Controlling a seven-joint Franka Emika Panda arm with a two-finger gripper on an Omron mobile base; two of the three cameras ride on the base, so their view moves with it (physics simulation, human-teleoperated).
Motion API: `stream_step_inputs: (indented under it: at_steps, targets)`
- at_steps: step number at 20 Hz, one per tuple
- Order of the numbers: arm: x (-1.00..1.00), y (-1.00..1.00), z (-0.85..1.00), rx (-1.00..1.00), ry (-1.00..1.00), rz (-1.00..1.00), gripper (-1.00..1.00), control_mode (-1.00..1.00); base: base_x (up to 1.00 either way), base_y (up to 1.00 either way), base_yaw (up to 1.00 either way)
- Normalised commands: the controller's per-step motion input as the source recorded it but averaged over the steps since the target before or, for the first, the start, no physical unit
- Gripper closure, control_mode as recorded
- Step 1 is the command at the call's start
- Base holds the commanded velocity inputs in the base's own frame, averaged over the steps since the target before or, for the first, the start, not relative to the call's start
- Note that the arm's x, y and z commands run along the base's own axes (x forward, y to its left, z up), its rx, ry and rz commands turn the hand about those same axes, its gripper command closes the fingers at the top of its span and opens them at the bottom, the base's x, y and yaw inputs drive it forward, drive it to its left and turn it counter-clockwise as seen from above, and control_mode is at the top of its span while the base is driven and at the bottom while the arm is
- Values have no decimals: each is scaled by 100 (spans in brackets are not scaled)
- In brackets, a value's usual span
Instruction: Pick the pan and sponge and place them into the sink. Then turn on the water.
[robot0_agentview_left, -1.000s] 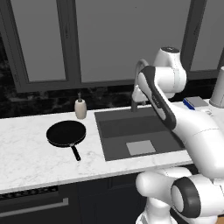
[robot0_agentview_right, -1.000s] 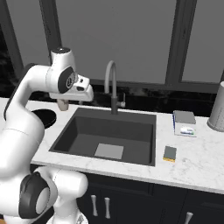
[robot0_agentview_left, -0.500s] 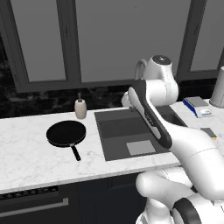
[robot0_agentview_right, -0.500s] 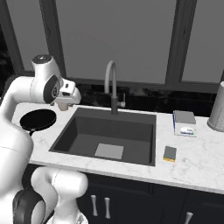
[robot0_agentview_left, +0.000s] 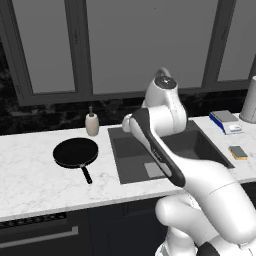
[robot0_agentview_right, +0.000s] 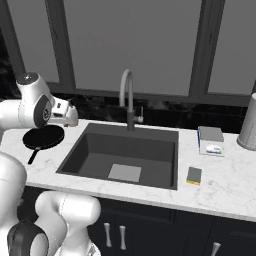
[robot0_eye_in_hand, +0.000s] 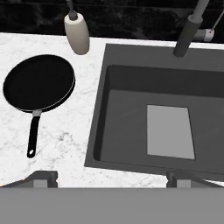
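pincer (robot0_eye_in_hand: 111, 178) released, above table | pan (robot0_eye_in_hand: 38, 82) left of sink (robot0_eye_in_hand: 131, 57) | risk: short handle slips

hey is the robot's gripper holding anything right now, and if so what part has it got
Nothing is held. The gripper is open, its fingertips wide apart, hanging above the counter edge. The pan lies on the counter, untouched.

The white arm rises from the base, bends at a dark elbow joint and reaches forward and to the left. Its wrist is turned so the hand points down. The gripper (robot0_eye_in_hand: 112, 178) hangs high in the air with nothing between its fingers (robot0_eye_in_hand: 43, 178), which stand wide apart at the bottom corners of the hand view. In the right base view the gripper (robot0_agentview_right: 69, 116) shows just above the pan.
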Motion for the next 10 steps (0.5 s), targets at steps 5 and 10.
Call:
stream_step_inputs:
  at_steps: [5, 10]
  targets:
    - [0, 61, -24, 0, 9, 0, -100, -100, 0, 0, 0]
    - [0, 61, -48, 0, 10, 0, -100, -100, 0, 0, 0]
